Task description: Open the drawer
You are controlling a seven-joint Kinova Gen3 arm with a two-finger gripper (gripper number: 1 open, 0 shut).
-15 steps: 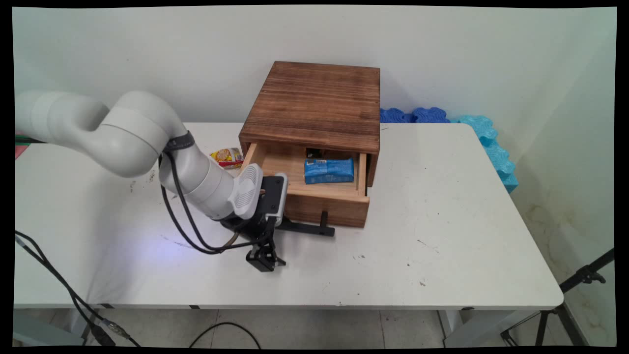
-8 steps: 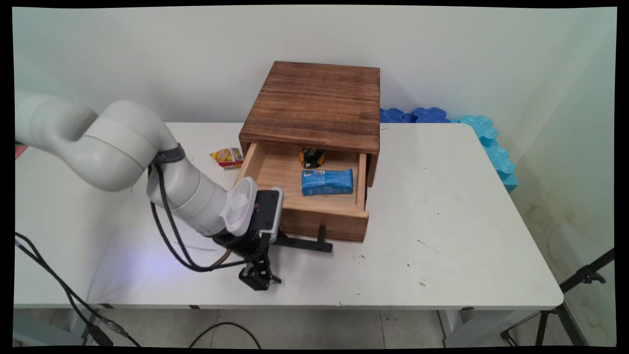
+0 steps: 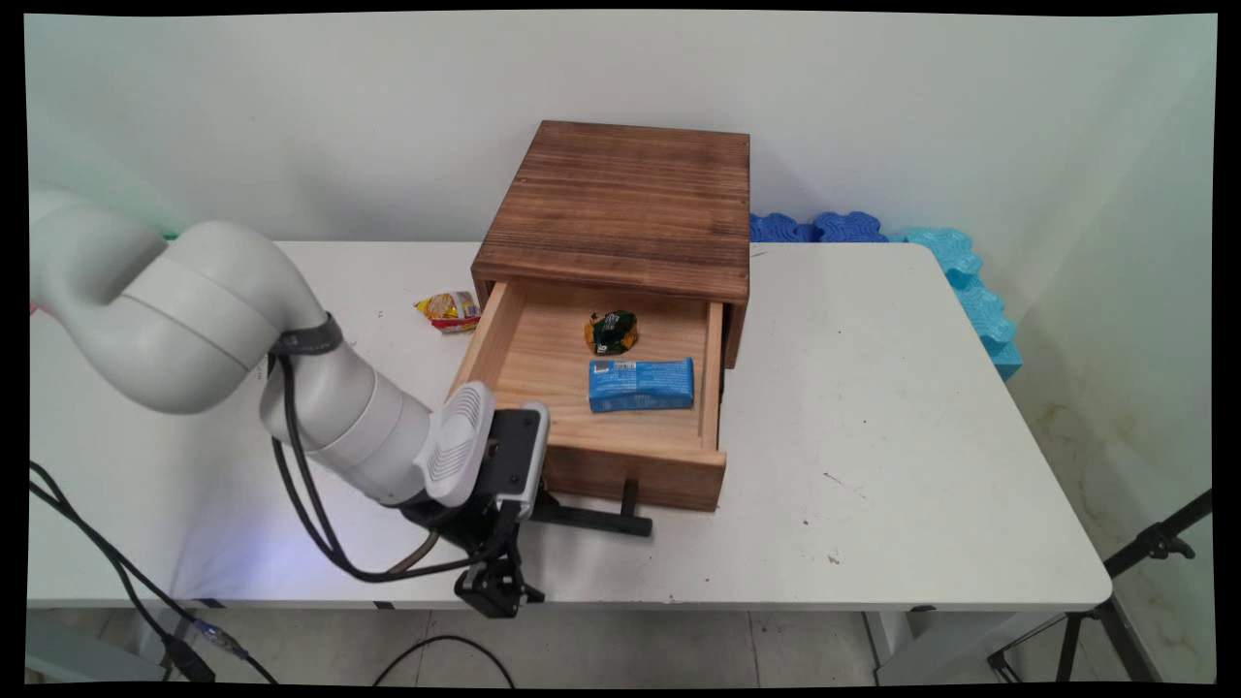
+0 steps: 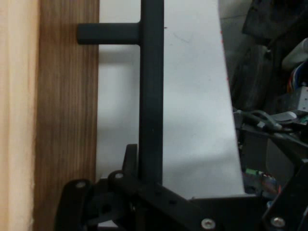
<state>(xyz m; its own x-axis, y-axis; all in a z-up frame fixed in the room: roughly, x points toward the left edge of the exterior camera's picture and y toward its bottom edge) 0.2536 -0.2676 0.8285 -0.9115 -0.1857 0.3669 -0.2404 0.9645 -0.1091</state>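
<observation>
Gripper point(image 4: 144, 185) is open at the black handle point(image 3: 591, 521) at the drawer point(image 3: 620, 465) front's left end; this off-centre pull risks skewing the drawer, now well out of the cabinet point(image 3: 620, 204), or tipping it free.

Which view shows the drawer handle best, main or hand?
Hand view: the black handle runs the picture's height, with one post joining it to the drawer front, and the gripper open at its lower end. In the main view, the handle is a thin bar below the drawer, its left end hidden by the wrist.
</observation>
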